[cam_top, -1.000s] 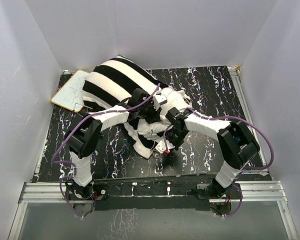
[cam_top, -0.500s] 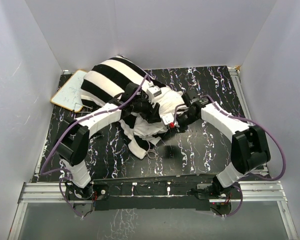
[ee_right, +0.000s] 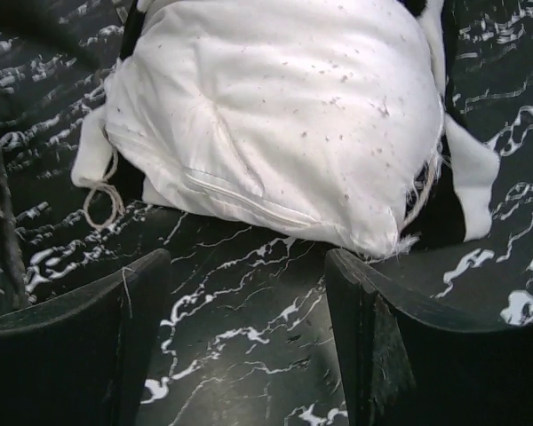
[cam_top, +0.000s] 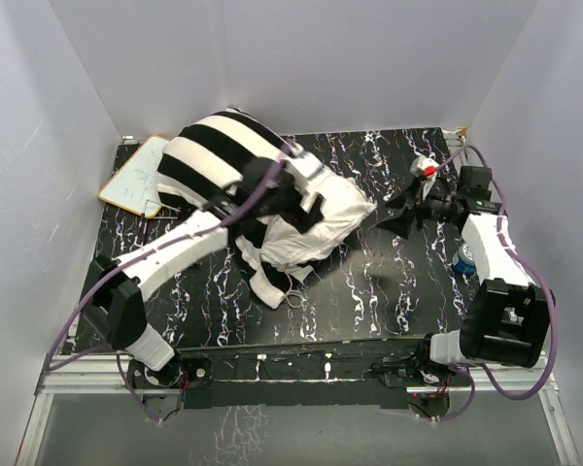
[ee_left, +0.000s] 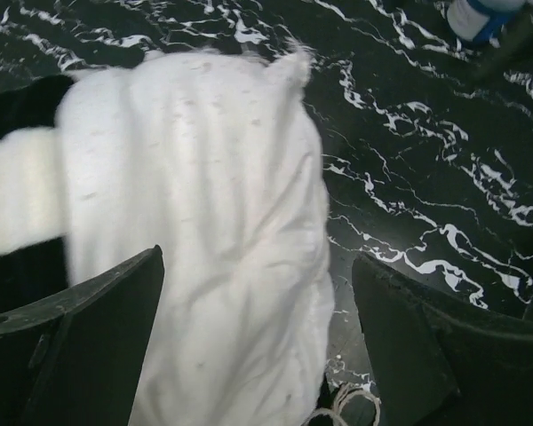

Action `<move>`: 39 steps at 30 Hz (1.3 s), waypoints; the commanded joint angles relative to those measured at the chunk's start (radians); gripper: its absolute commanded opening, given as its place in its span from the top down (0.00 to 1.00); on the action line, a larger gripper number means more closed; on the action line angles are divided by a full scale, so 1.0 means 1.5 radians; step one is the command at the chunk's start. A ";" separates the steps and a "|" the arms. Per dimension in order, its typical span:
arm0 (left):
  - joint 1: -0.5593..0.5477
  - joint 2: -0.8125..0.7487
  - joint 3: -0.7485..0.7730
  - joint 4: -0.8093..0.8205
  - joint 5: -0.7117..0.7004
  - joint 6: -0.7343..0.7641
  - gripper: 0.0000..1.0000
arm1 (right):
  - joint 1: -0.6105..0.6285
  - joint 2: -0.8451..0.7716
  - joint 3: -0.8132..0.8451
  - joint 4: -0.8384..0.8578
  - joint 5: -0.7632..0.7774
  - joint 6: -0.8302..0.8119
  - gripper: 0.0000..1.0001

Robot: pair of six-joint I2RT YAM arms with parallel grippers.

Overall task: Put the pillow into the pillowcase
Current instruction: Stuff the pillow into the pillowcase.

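the pillow (cam_top: 335,209) looks soft, light and squashy. it sits mid-frame, half inside the striped pillowcase (cam_top: 209,155), with its white end poking out to the right. i'd pinch a corner or seam. the left gripper (ee_left: 253,266) is spread wide over it, holding nothing. the right gripper (ee_right: 240,275) is spread too, well off to the right.

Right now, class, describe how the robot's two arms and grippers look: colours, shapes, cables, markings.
Both the left arm and right arm have white tubular links joined by bulky black joint housings, with a purple cable looping along each. The left gripper and right gripper each end in two broad, matte black fingers. A small red mark shows near the right wrist.
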 commanded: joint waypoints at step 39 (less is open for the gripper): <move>-0.036 0.178 0.183 0.045 -0.325 0.196 1.00 | 0.155 0.317 -0.217 0.971 0.203 1.251 0.14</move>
